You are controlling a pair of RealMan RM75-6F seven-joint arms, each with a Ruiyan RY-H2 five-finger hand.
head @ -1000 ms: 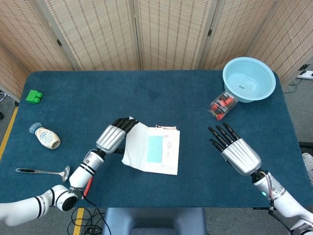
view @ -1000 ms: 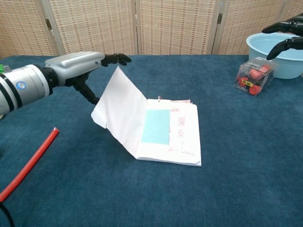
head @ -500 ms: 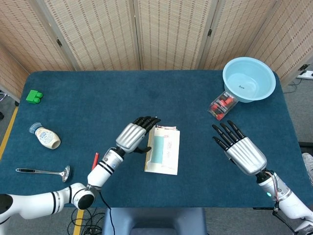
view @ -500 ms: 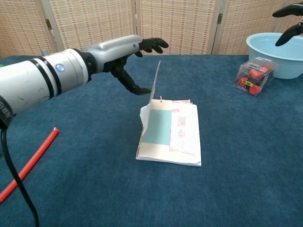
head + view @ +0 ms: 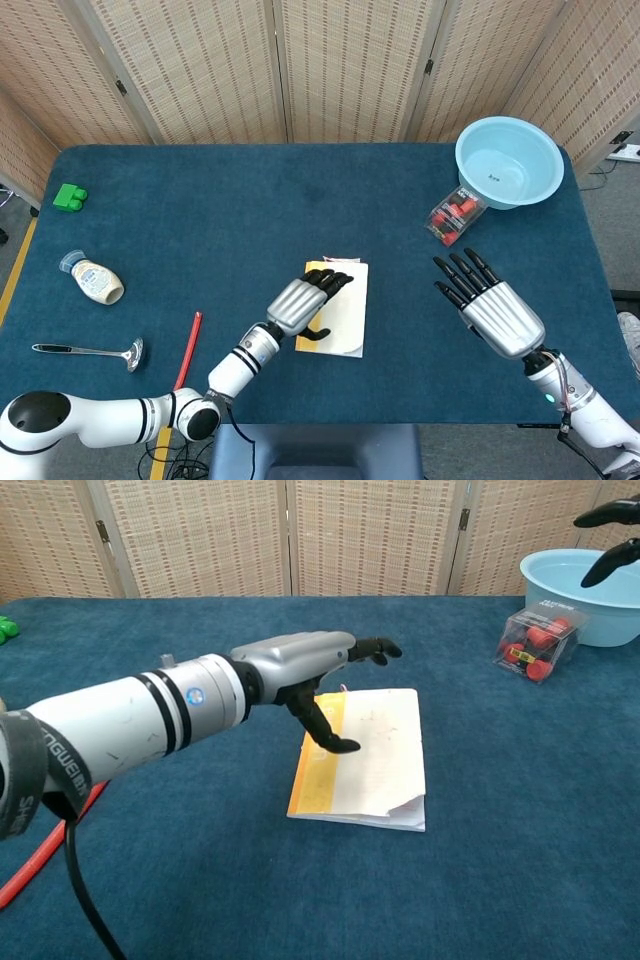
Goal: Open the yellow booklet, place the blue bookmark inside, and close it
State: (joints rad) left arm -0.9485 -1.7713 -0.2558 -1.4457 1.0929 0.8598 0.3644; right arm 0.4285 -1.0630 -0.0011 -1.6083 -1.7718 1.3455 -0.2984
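Note:
The yellow booklet [image 5: 350,302] lies shut on the blue tabletop, its pale cover up and a yellow strip along its left edge [image 5: 385,750]. The front right corner of the cover is slightly curled. No blue bookmark shows in either view. My left hand [image 5: 305,300] reaches over the booklet's left half with fingers spread, holding nothing; in the chest view the left hand [image 5: 305,665] has its thumb pointing down close to the cover. My right hand [image 5: 492,310] hovers open to the right of the booklet, well apart from it; only its fingertips [image 5: 608,542] show in the chest view.
A light blue basin [image 5: 509,160] and a clear box of red items [image 5: 455,213] stand at the back right. On the left are a green block [image 5: 70,197], a small bottle [image 5: 95,280], a metal spoon [image 5: 90,350] and a red stick [image 5: 187,335].
The raised cover has swung over to the right and now lies flat, hiding the blue bookmark. My left hand followed it across the booklet. The right hand has barely moved.

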